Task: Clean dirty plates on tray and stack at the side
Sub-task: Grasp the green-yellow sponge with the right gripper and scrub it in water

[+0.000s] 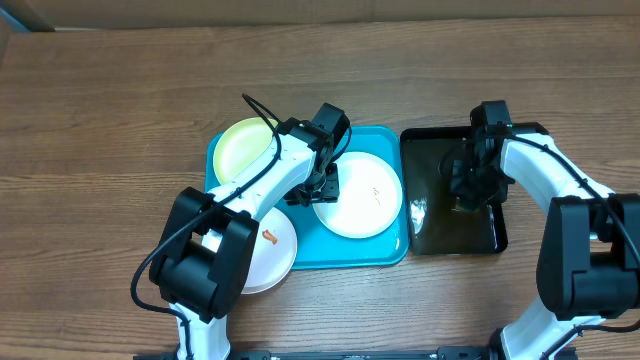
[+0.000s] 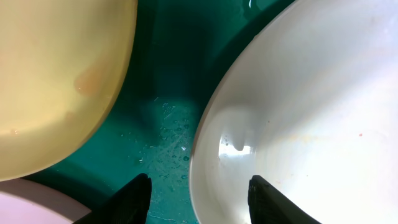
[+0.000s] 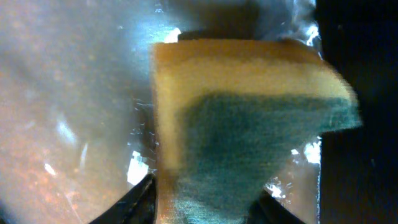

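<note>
Wood-grain surface [image 1: 100,100] carried the turquoise tray [image 1: 382,250]. At the tray's far left corner lay the yellow-green plate [image 1: 240,145]. Nearer, the smeared white plate [image 1: 275,255], marked with orange, overhung the near left corner. The left tool [image 1: 325,185] hung over the tray's middle with its fingers [image 2: 138,198] well apart and holding nothing. In the wrist view, the left rim of the second white plate [image 1: 365,200] lay between them. Just right of the turquoise tray sat the wet black tray [image 1: 487,235], where the right tool [image 1: 468,188] was closed upon a yellow-and-green sponge [image 3: 249,124].
</note>
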Motion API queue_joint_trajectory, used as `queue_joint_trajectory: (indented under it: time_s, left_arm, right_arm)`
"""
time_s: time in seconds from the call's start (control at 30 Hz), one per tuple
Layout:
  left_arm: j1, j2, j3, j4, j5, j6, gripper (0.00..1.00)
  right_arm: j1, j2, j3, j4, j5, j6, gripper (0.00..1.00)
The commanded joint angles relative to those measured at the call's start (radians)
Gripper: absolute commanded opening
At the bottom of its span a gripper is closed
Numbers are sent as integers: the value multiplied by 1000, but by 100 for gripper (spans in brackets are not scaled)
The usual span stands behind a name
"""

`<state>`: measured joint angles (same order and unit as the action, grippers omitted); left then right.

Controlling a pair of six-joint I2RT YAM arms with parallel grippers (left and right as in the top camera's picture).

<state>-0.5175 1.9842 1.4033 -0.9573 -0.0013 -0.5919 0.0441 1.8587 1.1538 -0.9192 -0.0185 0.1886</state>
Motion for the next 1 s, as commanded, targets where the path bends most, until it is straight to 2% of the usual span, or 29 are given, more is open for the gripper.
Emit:
queue_joint_trajectory:
  time_s: [0.0,0.17,0.37,0.57,0.73,0.97]
  left_arm:
    - [-6,3,19,1,-6,8,52]
    - [-6,3,19,1,-6,8,53]
    - [-6,3,19,1,-6,8,53]
    - [-6,3,19,4,-6,8,53]
    - [-7,3,19,5,-6,8,53]
    - [-7,3,19,5,-6,8,53]
  right_arm:
    - [4,0,-15,0,-29,21,38]
    - [24,0,8,2,-29,-20,40]
    - [55,-2,66,-45,-28,-43,53]
    - [55,-2,151,-164,-8,-22,59]
    - [53,-1,121,-191,10,38,65]
    - [53,-1,20,-105,17,82,65]
